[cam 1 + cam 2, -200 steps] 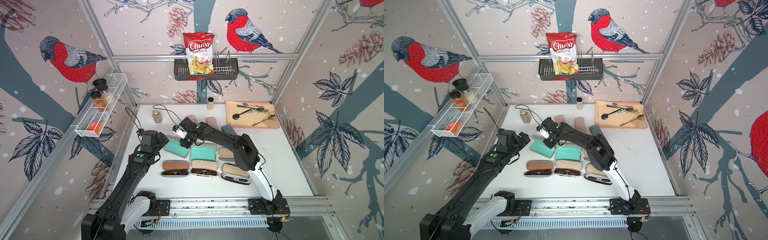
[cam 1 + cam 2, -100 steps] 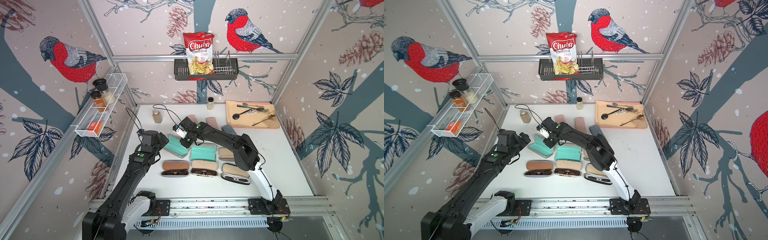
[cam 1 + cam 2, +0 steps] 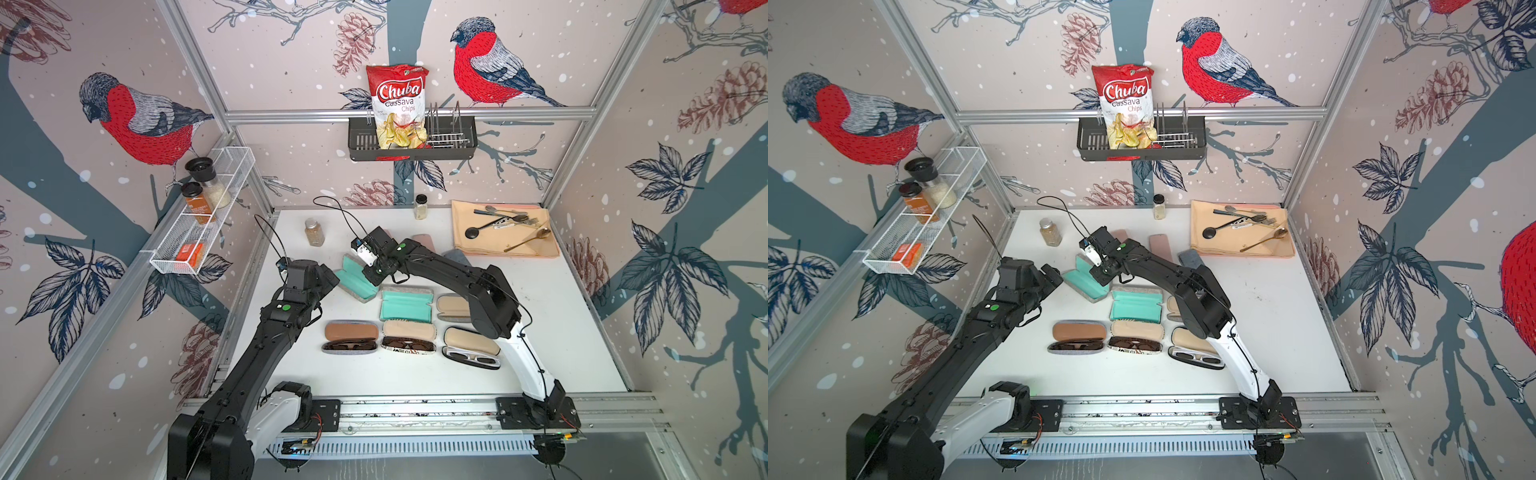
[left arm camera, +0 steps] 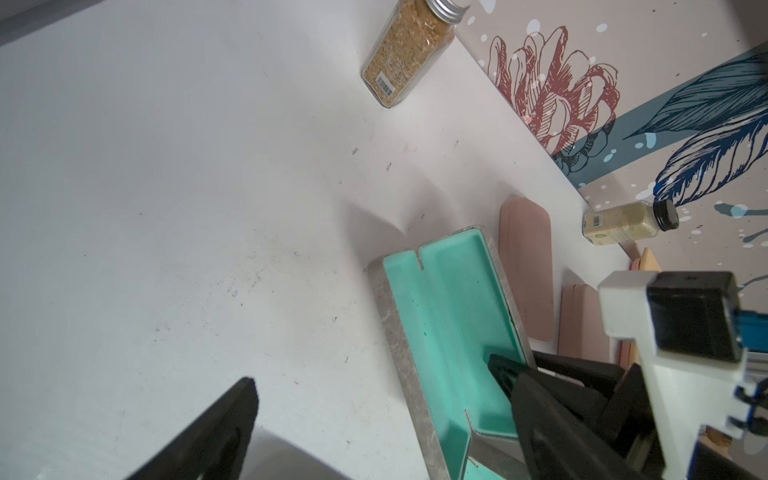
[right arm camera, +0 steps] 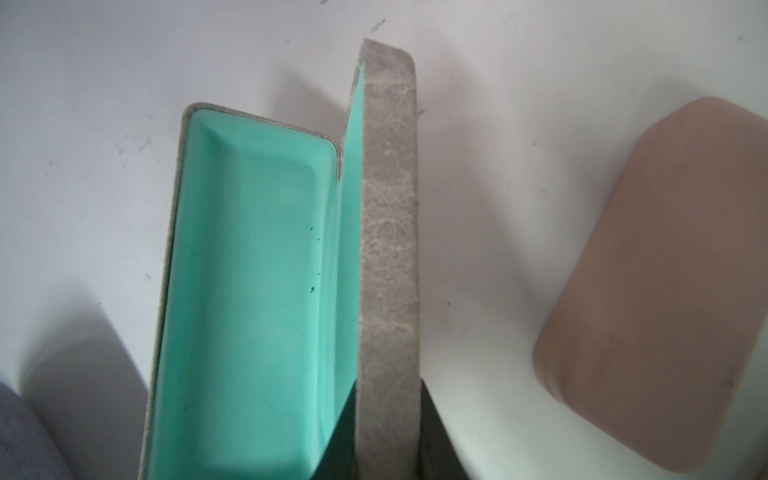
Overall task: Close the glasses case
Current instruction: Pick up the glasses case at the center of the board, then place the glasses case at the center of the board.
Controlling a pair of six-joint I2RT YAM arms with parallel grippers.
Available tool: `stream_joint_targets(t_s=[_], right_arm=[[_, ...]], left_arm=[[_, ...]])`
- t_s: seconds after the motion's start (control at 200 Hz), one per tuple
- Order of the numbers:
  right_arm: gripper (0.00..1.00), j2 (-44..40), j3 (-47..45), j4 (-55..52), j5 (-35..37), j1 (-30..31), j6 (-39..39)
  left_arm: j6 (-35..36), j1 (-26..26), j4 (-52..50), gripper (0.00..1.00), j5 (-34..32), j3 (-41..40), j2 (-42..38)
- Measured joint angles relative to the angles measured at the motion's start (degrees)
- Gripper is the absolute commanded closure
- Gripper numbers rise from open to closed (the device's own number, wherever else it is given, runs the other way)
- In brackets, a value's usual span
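The right end effector (image 3: pixel 374 274) pinches the raised lid (image 5: pixel 388 249) of the glasses case (image 3: pixel 355 284) while the left end effector (image 3: pixel 330 277) hangs wide open, empty; swinging the lid shut seems next.

I count eight glasses cases (image 3: pixel 405 305) on my tabletop (image 3: pixel 561 332), plus one grey soft thing (image 3: pixel 456 257) (case or pouch, I cannot tell). Three pairs of glasses (image 3: pixel 350 345). Two spice jars (image 3: pixel 314 232) on the tabletop, two more jars (image 3: pixel 201 171) and one orange box (image 3: pixel 190 253) in the wire shelf (image 3: pixel 239 166). One chips bag (image 3: pixel 398 104), one black rack (image 3: pixel 453 149), one cloth (image 3: pixel 538 248).
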Motion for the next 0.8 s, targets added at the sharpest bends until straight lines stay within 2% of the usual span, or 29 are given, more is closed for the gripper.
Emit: stream_joint_targets(t_s=[0.44,0.8], right_arm=[[0.85,3.3,3.6,3.8,6.4,-3.2,2.5],[0.81,4.4,4.2,4.3,8.4,-3.8,2.4]], left_arm=[[0.0,0.0,2.0,0.05,1.5,0.0,4.3],[0.1,0.0,3.5,0.05,1.7,0.0,6.7]])
